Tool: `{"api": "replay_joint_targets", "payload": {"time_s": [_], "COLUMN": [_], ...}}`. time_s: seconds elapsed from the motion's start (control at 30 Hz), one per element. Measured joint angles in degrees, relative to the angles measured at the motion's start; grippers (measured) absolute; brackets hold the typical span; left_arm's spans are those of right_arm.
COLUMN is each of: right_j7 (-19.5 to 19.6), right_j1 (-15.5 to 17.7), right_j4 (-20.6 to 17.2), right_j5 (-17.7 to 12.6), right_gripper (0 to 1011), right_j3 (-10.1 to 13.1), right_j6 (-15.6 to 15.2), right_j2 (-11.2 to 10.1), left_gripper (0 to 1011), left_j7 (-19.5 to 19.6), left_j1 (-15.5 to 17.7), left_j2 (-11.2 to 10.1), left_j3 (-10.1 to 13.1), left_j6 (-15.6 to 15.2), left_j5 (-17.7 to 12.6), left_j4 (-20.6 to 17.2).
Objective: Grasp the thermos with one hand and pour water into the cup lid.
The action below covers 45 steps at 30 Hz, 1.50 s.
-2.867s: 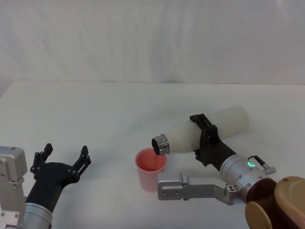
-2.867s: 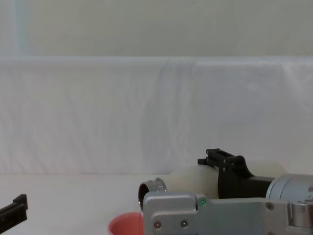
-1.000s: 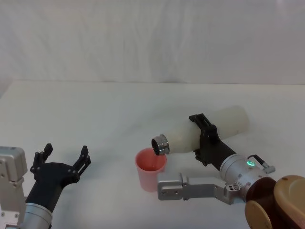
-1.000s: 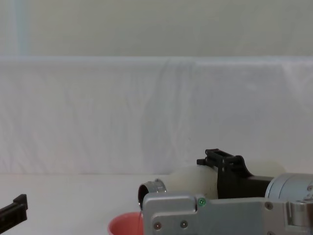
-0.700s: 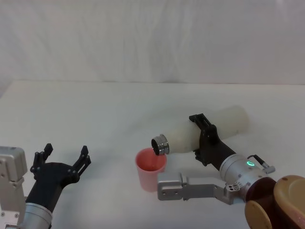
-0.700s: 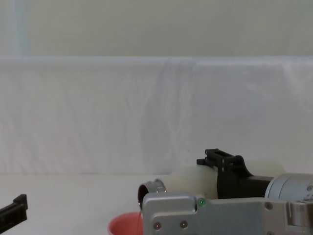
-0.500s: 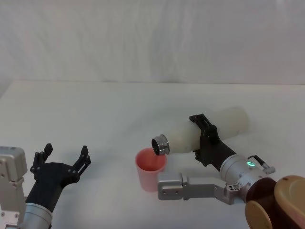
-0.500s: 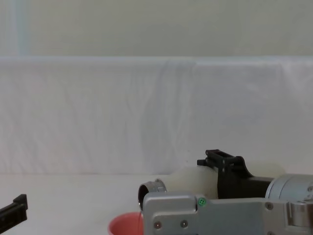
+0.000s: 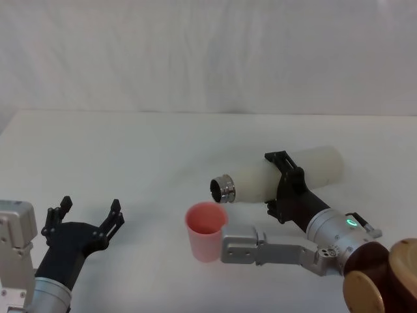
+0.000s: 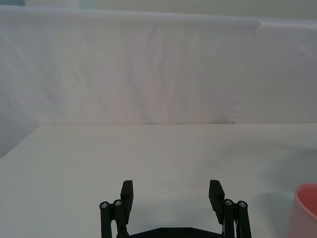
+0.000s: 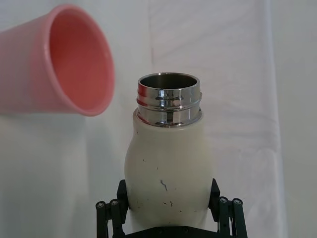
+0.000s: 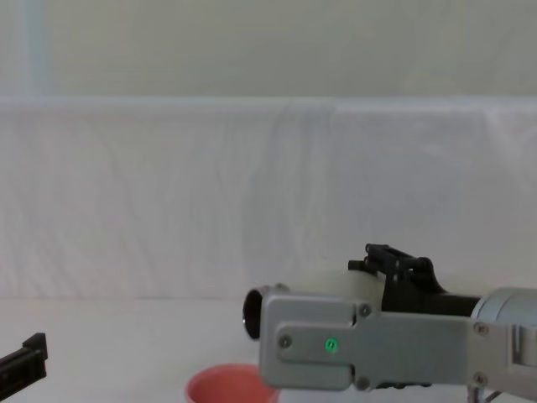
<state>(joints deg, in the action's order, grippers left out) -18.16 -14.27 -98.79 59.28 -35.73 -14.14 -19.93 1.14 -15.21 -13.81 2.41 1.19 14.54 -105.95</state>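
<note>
Since half a second ago the thermos (image 9: 277,175) has risen and swung back, so its steel neck (image 9: 225,188) now sits above and a little to the right of the cup lid rather than hanging over the rim. The pour looks finished or paused, and the step in hand reads as righting the bottle.

Largest first: the white surface (image 9: 130,156) carries the cup lid alone, standing upright near the front, between the two arms. The thermos is off the surface, lying near level in the air, neck toward the robot's left and base toward the right. The right tool (image 9: 284,186) is clamped around its body about midway, a dark finger (image 11: 111,218) on each side in the right wrist view. The left tool (image 9: 83,218) hangs parked low on the left, spread wide and empty, well apart from the cup lid.

To do this well, I would judge that the neck should tip up before the arm travels, so any last drops fall into the cup lid and not on the surface. Rotation should be slow and about the grip, since the smooth matte body could slip in a mid-body hold. Keep the forearm link (image 9: 260,251), just beside the cup lid, from nudging it.
</note>
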Motion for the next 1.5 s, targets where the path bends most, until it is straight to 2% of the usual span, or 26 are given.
{"api": "replay_joint_targets", "payload": {"time_s": [0.23, 0.67, 0.83, 0.87, 1.07, 1.17, 1.3, 1.5], "right_j7": [1.34, 4.54, 6.10, 6.10, 7.07, 7.07, 5.94, 4.34], "right_j1": [1.83, 5.50, 7.35, 7.35, 8.43, 8.61, 8.65, 8.22], "right_j4": [-1.39, -3.08, -3.26, -3.26, -2.84, -2.61, -2.27, -1.56], "right_j5": [-3.59, -13.20, -19.70, -19.70, -27.00, -29.86, -35.52, -41.67], "right_gripper": [956, 956, 956, 956, 956, 956, 956, 956], "right_j3": [2.23, 7.95, 11.81, 11.81, 15.68, 16.87, 18.65, 20.02], "right_j6": [0.66, 2.86, 4.07, 4.07, 5.29, 5.66, 6.04, 5.85], "right_j2": [0.46, 2.70, 4.76, 4.76, 7.57, 8.64, 10.29, 11.67], "left_gripper": [1001, 1001, 1001, 1001, 1001, 1001, 1001, 1001], "left_j7": [0.00, 0.00, 0.00, 0.00, 0.00, 0.00, 0.00, 0.00], "left_j1": [0.00, 0.00, 0.00, 0.00, 0.00, 0.00, 0.00, 0.00], "left_j2": [0.00, 0.00, 0.00, 0.00, 0.00, 0.00, 0.00, 0.00], "left_j3": [0.00, 0.00, 0.00, 0.00, 0.00, 0.00, 0.00, 0.00], "left_j6": [0.00, 0.00, 0.00, 0.00, 0.00, 0.00, 0.00, 0.00], "left_j5": [0.00, 0.00, 0.00, 0.00, 0.00, 0.00, 0.00, 0.00], "left_j4": [0.00, 0.00, 0.00, 0.00, 0.00, 0.00, 0.00, 0.00]}}
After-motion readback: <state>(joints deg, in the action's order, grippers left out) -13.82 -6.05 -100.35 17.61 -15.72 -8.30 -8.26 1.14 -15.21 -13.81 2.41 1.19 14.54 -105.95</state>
